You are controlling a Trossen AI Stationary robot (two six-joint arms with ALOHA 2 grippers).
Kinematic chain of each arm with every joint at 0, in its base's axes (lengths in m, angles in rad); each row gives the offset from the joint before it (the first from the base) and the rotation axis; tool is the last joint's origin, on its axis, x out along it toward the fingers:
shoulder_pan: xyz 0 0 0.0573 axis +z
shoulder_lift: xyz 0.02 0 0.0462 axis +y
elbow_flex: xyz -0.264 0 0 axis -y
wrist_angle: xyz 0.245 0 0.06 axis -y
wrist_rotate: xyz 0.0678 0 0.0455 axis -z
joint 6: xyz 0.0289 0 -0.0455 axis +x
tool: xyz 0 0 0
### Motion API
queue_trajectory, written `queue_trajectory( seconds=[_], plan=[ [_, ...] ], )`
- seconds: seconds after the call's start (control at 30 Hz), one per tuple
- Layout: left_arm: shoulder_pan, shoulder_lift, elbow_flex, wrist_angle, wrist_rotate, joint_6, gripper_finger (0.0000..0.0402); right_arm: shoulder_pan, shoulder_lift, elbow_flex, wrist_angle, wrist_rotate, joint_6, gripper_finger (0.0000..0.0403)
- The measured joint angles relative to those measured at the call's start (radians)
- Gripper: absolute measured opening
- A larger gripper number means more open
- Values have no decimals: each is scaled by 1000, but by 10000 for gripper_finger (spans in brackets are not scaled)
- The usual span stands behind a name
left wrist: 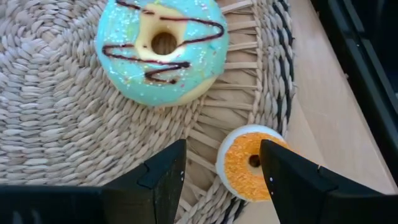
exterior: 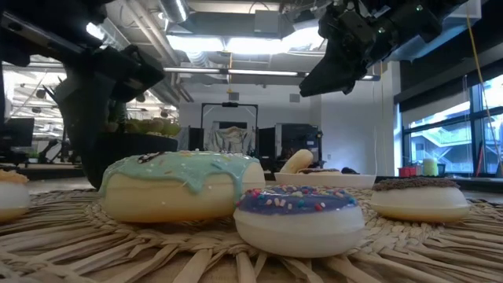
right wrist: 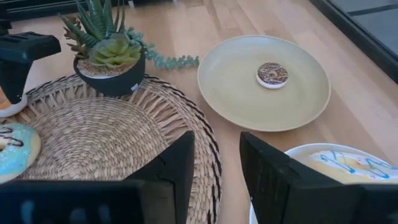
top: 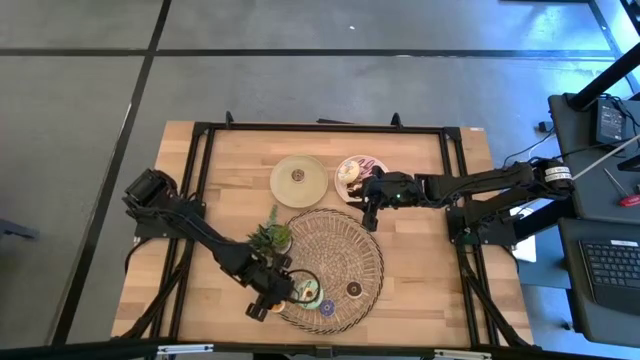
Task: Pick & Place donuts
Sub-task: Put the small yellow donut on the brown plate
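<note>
Woven straw mat (top: 335, 262) fills the table's near centre in the high view; left gripper (top: 268, 302) sits at its near-left edge, right gripper (top: 369, 207) hovers between mat and white plate (top: 361, 170).

Low view: green-iced donut (exterior: 182, 185), purple-iced donut (exterior: 299, 216) and brown-iced donut (exterior: 420, 196) rest on the mat.

Left wrist view: fingers (left wrist: 163, 179) spread, orange-iced donut (left wrist: 248, 163) between them at the mat's rim.

Right wrist view: fingers (right wrist: 175, 167) apart, holding nothing; small brown donut (right wrist: 272, 74) on beige plate (right wrist: 217, 93); potted succulent (right wrist: 109, 55) on mat edge.
</note>
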State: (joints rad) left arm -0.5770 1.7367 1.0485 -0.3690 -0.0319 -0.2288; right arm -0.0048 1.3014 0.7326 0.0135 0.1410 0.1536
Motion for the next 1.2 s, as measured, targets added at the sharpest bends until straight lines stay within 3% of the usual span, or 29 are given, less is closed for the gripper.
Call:
queue_trajectory(
  seconds=[0.63, 1.2],
  plan=[
    [-5, 45, 0, -5, 1, -49, 198, 0, 0, 0, 1, -1, 1, 129],
    [-5, 45, 0, -8, 32, -48, 134, 0, 0, 0, 1, -1, 0, 129]
  ],
)
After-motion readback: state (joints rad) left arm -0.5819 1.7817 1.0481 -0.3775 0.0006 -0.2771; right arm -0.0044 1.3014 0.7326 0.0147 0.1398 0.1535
